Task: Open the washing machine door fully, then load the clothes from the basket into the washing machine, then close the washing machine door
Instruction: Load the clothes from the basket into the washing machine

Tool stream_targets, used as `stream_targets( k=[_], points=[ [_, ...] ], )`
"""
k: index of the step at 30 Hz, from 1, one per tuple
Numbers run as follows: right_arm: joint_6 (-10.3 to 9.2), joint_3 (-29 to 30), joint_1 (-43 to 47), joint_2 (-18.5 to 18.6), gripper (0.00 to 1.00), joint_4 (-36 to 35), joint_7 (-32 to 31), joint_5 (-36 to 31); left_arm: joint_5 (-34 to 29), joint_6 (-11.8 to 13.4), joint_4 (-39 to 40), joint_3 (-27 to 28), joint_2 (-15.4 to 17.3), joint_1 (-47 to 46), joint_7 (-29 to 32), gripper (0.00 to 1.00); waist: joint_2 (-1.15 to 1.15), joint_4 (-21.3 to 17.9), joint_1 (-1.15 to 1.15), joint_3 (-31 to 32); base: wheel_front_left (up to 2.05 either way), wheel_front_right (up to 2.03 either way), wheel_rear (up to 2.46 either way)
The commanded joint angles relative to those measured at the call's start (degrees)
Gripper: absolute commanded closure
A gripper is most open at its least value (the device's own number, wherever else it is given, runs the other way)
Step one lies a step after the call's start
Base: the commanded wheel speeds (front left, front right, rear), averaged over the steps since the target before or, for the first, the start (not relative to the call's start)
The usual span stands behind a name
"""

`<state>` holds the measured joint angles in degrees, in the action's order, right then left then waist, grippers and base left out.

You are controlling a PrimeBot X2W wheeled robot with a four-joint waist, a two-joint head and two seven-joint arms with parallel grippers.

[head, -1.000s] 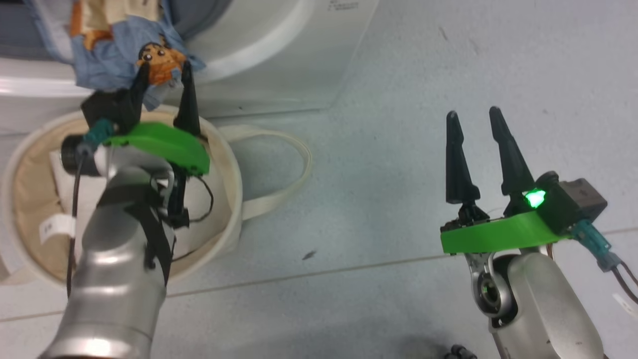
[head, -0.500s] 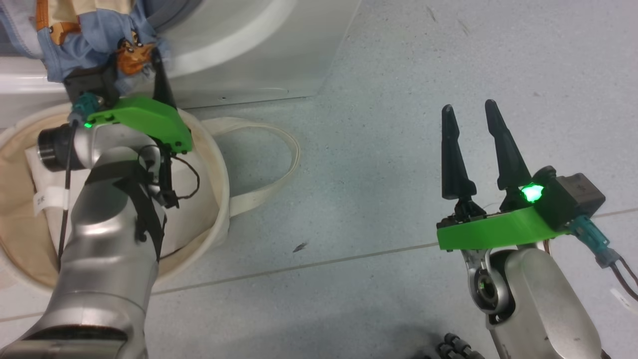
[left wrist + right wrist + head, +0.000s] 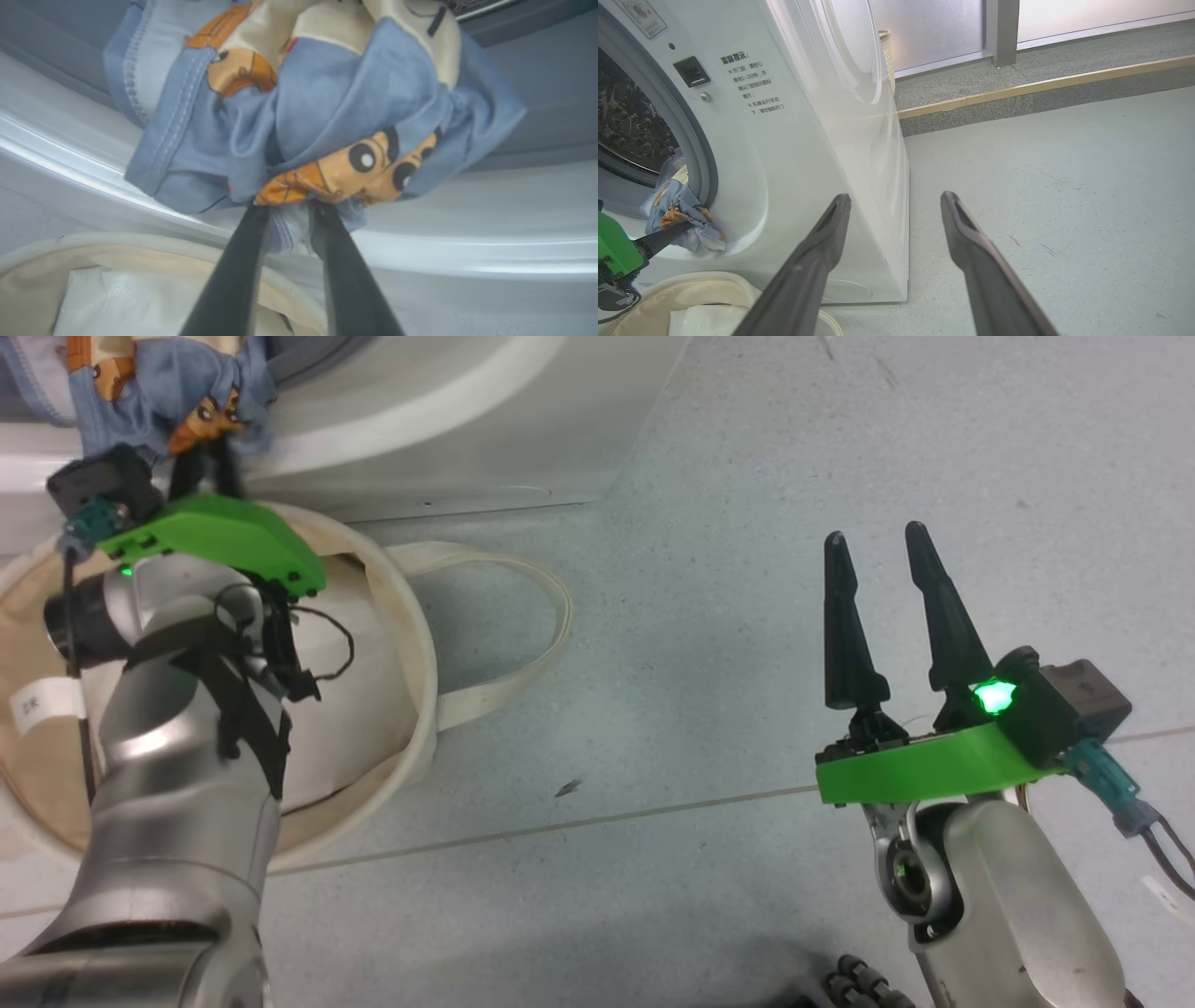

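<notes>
The denim-blue clothes [image 3: 159,392] with orange prints hang over the lower lip of the washing machine [image 3: 467,429] opening, half in the steel drum [image 3: 626,116]. My left gripper [image 3: 205,457] reaches over the basket [image 3: 411,616] and is shut on the clothes' [image 3: 303,116] lowest fold, its fingers [image 3: 243,261] pinching the fabric. Off to the right, above bare floor, my right gripper [image 3: 873,537] is open and holds nothing. The washing machine door is out of view.
A plain white pillow-like bundle [image 3: 355,709] lies in the basket, whose loop handle [image 3: 546,607] rests on the floor. A raised grey step [image 3: 1041,84] runs behind the machine. Grey floor spreads to the right of the machine.
My left gripper has moved down and left at the hanging clothes and closed its open fingers on them. The right arm has stayed put.
</notes>
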<state>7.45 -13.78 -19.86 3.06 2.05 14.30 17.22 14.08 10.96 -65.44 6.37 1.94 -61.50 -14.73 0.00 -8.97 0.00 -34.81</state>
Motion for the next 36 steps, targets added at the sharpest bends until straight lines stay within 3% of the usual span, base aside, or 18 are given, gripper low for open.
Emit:
stream_targets(
  k=[1, 7, 14, 20, 30, 36],
  points=[
    [0.03, -1.14, -0.28, -0.18, 0.0, -1.77, 0.7, -0.26, 0.12, -0.29, 1.86, 1.09, 1.86, -0.65, -0.27, 1.0, 0.0, 0.17, 0.0, -0.06, 0.0, 0.0, 0.0],
    [0.03, -1.07, -0.39, -0.18, 0.0, -1.49, 0.7, -0.41, 0.57, -2.81, 6.4, 3.33, 2.37, 0.09, -0.27, 1.0, 0.0, 0.88, 0.0, 0.71, 0.0, 0.0, 0.0],
    [0.03, -1.39, 0.15, -0.18, 0.0, -1.04, 0.7, -0.32, -0.73, -4.38, 21.58, 9.52, 2.29, 4.01, -0.27, 1.0, 0.0, 1.87, 0.0, 2.67, 0.0, 0.0, 0.0],
    [0.03, -2.18, 0.22, -0.18, 0.0, -1.21, 0.7, -0.27, -3.26, -6.04, 29.93, 13.78, 1.76, 4.0, -0.27, 1.0, 0.0, 1.88, 0.0, 2.53, 0.0, 0.0, 0.0],
    [0.03, -2.66, -0.64, -0.18, 0.0, -1.84, 0.7, -0.24, -8.26, -7.77, 30.45, 15.03, 3.14, -3.0, -0.27, 1.0, 0.0, 0.12, 0.0, -2.56, 0.0, 0.0, 0.0],
    [0.03, -3.2, -2.54, -0.18, 0.0, -3.77, 0.7, -0.14, -10.02, -7.44, 34.56, 15.27, 5.74, -13.97, -0.27, 1.0, 0.0, -1.4, 0.0, -8.31, 0.0, 0.0, 0.0]
  ],
)
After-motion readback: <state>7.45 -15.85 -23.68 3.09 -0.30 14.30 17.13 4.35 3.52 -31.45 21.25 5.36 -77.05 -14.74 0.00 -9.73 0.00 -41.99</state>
